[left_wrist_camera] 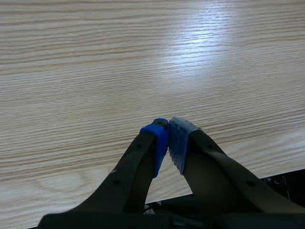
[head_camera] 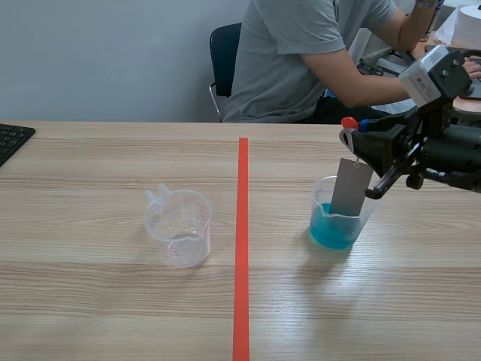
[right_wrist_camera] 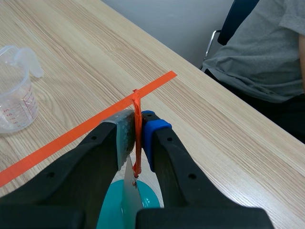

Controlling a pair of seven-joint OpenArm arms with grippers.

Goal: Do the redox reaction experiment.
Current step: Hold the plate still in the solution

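A clear beaker of blue liquid (head_camera: 336, 226) stands on the table right of the orange tape line. A grey metal strip (head_camera: 351, 188) hangs into it on an orange string (right_wrist_camera: 137, 138). My right gripper (head_camera: 355, 134) hovers just above the beaker, shut on that string; in the right wrist view the gripper (right_wrist_camera: 137, 124) pinches the string with the strip (right_wrist_camera: 128, 191) dangling below over the blue liquid (right_wrist_camera: 109, 210). An empty clear measuring beaker (head_camera: 180, 226) sits left of the line. My left gripper (left_wrist_camera: 168, 138) is shut on nothing above bare wood near the table's edge; it is outside the scene view.
A person in a grey shirt (head_camera: 316, 53) sits across the table at the far right, on a dark chair (head_camera: 224, 56). A black keyboard (head_camera: 11, 139) lies at the far left edge. The empty beaker (right_wrist_camera: 14, 105) is off to the right gripper's side.
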